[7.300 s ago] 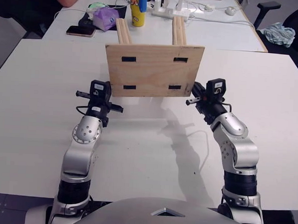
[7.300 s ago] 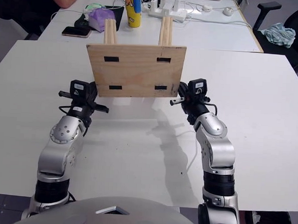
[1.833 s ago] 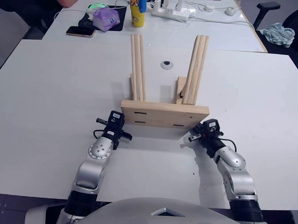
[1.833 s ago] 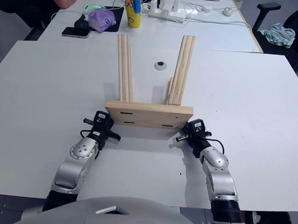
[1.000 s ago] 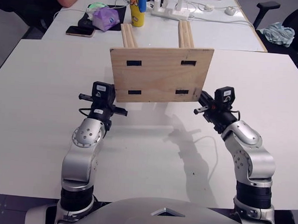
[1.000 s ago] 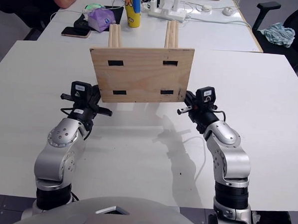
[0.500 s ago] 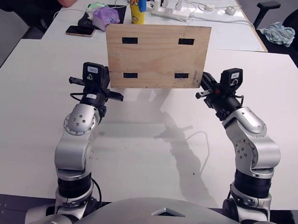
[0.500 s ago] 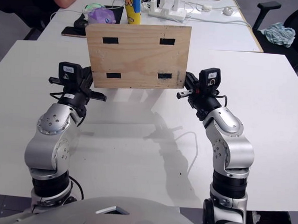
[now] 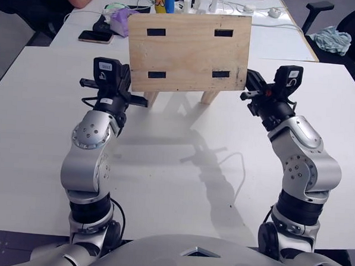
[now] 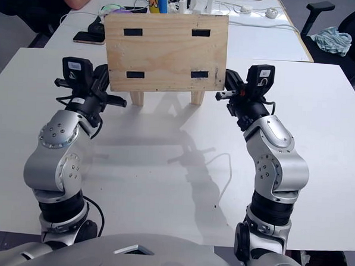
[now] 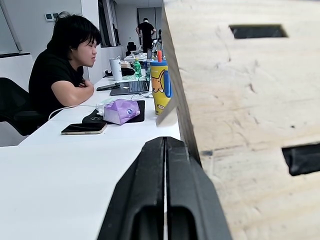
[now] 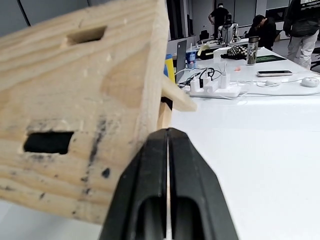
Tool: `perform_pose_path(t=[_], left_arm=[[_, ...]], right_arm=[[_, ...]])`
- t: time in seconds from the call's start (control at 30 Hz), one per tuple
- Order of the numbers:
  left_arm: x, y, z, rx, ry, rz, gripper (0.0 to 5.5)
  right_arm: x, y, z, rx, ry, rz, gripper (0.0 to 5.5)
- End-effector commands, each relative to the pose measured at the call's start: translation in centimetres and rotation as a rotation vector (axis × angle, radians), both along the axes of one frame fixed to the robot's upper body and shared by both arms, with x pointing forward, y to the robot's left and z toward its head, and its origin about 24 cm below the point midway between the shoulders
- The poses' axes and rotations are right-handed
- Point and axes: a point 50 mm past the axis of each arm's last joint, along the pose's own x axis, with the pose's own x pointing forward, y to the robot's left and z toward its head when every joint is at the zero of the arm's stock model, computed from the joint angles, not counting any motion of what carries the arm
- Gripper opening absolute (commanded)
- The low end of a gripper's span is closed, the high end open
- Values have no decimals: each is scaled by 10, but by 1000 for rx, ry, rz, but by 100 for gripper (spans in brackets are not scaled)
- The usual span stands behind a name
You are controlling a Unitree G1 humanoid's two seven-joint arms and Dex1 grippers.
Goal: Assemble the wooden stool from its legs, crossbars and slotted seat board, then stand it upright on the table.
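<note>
The assembled wooden stool is held above the white table (image 9: 174,186), its slotted seat board (image 9: 187,53) facing me and nearly vertical. Two leg ends (image 9: 150,97) (image 9: 208,97) show below the board's lower edge, close to the tabletop. My left gripper (image 9: 133,100) is shut and presses its tips against the board's left edge (image 11: 180,115). My right gripper (image 9: 246,94) is shut too, pushing on the right edge (image 12: 150,100). The stool hangs squeezed between the two. The legs jut out behind the board.
On the second table behind lie a phone (image 9: 96,37), a purple pouch (image 9: 120,21), a yellow bottle (image 11: 161,87) and a power strip (image 12: 215,89). A chair with a teal cloth (image 9: 333,40) stands at the far right. Bare tabletop lies between and in front of my arms.
The stool was already held above the table, but lower, 1.8 s ago. Both arms have since lifted it and swung the seat higher, so the leg ends now show under the board.
</note>
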Motion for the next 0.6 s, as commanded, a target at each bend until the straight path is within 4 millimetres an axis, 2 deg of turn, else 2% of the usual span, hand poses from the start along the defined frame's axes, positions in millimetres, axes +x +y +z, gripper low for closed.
perform_pose_path(t=[0.03,0.2,0.6], left_arm=[[4,-38,12,-111,-5,-276,4],[8,-45,19,-169,0,-314,4],[20,-40,41,-243,-29,-327,4]], right_arm=[[0,35,19,125,-15,203,0],[4,43,30,187,13,227,0],[19,45,49,291,48,238,0]])
